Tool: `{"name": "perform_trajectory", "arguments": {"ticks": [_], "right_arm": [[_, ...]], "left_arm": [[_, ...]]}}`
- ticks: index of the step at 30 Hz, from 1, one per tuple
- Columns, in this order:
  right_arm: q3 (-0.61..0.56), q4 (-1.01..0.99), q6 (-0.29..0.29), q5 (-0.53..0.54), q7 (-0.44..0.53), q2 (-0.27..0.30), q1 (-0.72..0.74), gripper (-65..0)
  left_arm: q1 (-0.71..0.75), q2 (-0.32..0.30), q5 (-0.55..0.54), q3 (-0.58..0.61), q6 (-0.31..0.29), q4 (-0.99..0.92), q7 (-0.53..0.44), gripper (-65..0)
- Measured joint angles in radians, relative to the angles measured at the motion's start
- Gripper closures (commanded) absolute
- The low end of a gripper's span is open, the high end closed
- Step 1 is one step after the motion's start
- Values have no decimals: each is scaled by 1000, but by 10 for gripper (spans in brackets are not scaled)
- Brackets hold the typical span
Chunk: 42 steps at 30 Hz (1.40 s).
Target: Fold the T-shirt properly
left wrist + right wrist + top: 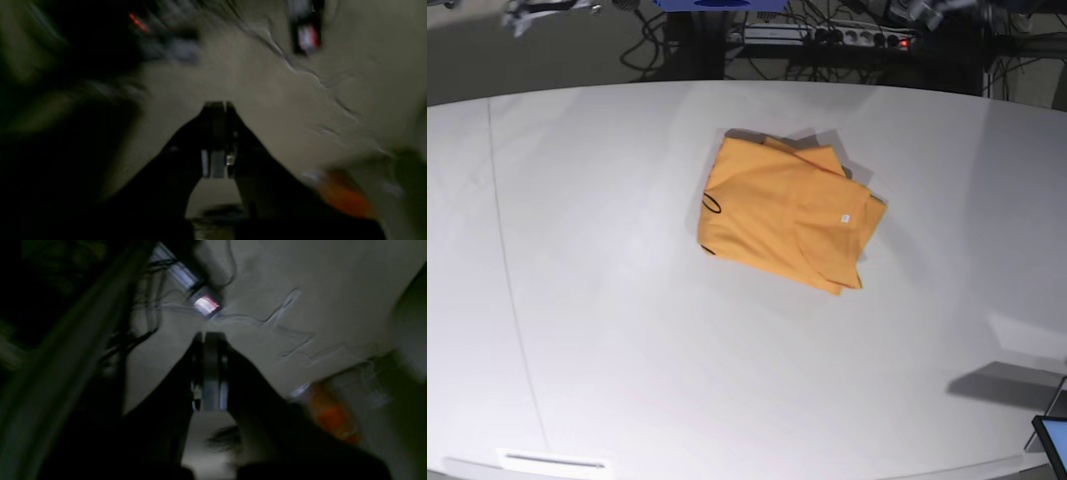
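The orange-yellow T-shirt (pixel 787 215) lies folded into a compact, slightly skewed rectangle on the white table (pixel 627 330), a little right of centre. Its small white tag (pixel 847 217) faces up and a thin dark trim loop shows at its left edge. My left gripper (pixel 218 105) is shut with nothing between its fingers, seen against a blurred pale surface. My right gripper (pixel 210 335) is also shut and empty. Neither gripper is over the shirt in the base view. Both wrist views are dark and motion-blurred.
A power strip (pixel 827 37) and cables lie beyond the table's far edge. A screen corner (pixel 1055 440) pokes in at the bottom right. A white strip (pixel 552 462) sits near the front left edge. Blurred orange shapes (pixel 343 193) (pixel 330 413) show in both wrist views.
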Motion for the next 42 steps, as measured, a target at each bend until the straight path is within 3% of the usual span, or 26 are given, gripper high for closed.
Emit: {"name": "perform_trajectory", "arguments": {"ticks": [3,7,9,12,16,18,21,24,26,29,31,36,42], "right_arm": [[-133,-241,5,-111,78,-45,115,0],[-273,-657,3,-178,199,-112,264,0],[-325,-892,13,-186,282,-139,356,0],[-371,-1210,12,-200,488,-163,466,0],[-381,-1447,6,-208,774,-154,555,0],[-380,-1505,6,-201,899,-154,572,0],[-380,-1555,6,-214,1088,-163,574,-4],[-380,-1611,28,-211,1126,-171,589,-83],[-380,-1627,150,-197,1116,-164,603,-132],[-377,-1625,255,-204,1120,-164,619,-183],[-380,-1625,273,-205,1120,-171,630,-187],[-381,-1633,398,-208,1120,-145,654,-187],[-381,-1659,481,-204,1121,-129,662,-187]], "left_arm": [[-146,10,1,35,-11,-281,3,0],[-349,5,19,34,10,-647,-24,0],[-430,2,-2,48,4,-809,-133,0],[-527,-1,138,166,7,-1011,-311,0],[-599,34,360,359,223,-1212,-600,0],[-625,58,463,426,290,-1297,-665,0],[-660,98,513,436,364,-1388,-716,0],[-714,122,515,391,380,-1422,-726,0],[-743,138,513,362,391,-1418,-736,0],[-779,164,510,346,395,-1415,-746,0],[-781,179,521,349,386,-1416,-743,0],[-811,177,526,349,383,-1427,-722,0],[-852,180,523,349,394,-1416,-745,0]]}}
